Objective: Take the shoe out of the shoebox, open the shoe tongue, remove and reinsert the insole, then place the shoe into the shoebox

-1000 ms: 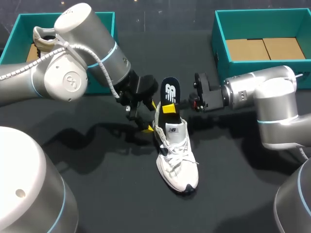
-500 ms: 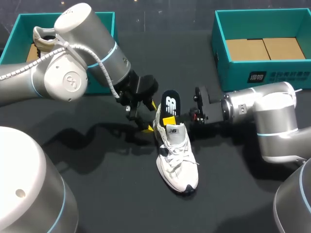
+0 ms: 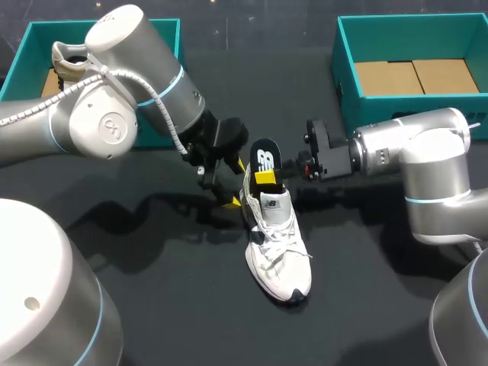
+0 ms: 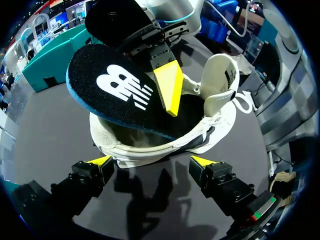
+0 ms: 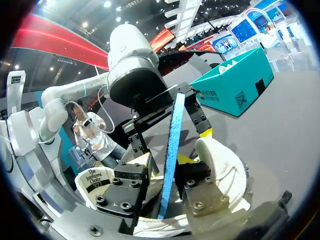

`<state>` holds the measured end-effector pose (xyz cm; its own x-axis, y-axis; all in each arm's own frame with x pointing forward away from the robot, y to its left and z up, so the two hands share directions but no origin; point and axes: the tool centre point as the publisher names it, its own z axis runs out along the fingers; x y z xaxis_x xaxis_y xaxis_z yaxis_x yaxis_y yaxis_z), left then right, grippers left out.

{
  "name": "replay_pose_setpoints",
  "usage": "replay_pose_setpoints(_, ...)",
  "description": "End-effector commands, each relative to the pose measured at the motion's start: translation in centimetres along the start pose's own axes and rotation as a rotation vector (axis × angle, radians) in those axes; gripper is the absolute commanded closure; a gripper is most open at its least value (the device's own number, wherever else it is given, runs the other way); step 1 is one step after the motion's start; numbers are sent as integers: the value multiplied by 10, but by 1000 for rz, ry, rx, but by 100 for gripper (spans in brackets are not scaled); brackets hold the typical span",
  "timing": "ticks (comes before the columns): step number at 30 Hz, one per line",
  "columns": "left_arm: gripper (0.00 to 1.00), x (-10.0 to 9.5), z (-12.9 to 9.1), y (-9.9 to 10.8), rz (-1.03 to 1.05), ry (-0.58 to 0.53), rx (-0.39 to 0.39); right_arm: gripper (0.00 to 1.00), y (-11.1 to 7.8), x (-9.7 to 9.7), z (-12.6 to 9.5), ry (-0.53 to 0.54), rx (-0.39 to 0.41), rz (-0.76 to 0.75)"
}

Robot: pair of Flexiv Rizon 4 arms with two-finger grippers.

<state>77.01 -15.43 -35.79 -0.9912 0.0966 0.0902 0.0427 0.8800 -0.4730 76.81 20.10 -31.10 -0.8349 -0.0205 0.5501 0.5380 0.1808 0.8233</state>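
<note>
A white shoe lies on the black table with its heel toward the arms. A black insole with a blue edge stands up out of the heel opening. My right gripper reaches it from the right. In the right wrist view the insole runs between the fingers of the right gripper, with a narrow gap on one side, so it is open. My left gripper is wide open beside the heel. In the left wrist view the left gripper has its tips flanking the shoe's collar, under the insole.
A teal shoebox with a cardboard floor stands at the back right. Another teal box at the back left holds a second shoe. Open black tabletop lies in front of the shoe.
The right gripper pushed the insole lower into the heel, then moved back slightly, and its fingers eased apart. The left arm and the shoe stayed put.
</note>
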Motion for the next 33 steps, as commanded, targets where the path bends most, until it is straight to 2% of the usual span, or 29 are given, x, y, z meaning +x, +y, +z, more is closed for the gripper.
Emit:
replay_pose_setpoints(1,0,0,0,0,0,-1,-2,77,7,1,-4,-1,1,-25)
replay_pose_setpoints(4,0,0,0,0,0,-1,-2,85,10,-1,-5,5,-9,-47)
replay_pose_setpoints(6,0,0,0,0,0,-1,-2,100,11,-3,-5,13,-15,-55)
replay_pose_setpoints(12,0,0,0,0,0,-1,-2,100,2,-9,0,33,-12,-5)
replay_pose_setpoints(22,0,0,0,0,0,-1,-2,100,-35,1,3,7,-22,150)
replay_pose_setpoints(27,0,0,0,0,0,-1,-2,100,-36,6,4,-12,-14,163)
replay_pose_setpoints(28,0,0,0,0,0,-1,-2,98,-34,6,4,-16,-11,160)
replay_pose_setpoints(29,0,0,0,0,0,-1,-2,80,-32,6,4,-17,-8,154)
replay_pose_setpoints(30,0,0,0,0,0,-1,-2,73,-30,7,4,-19,-5,145)
replay_pose_setpoints(33,0,0,0,0,0,-1,-2,60,-21,7,3,-24,8,117)
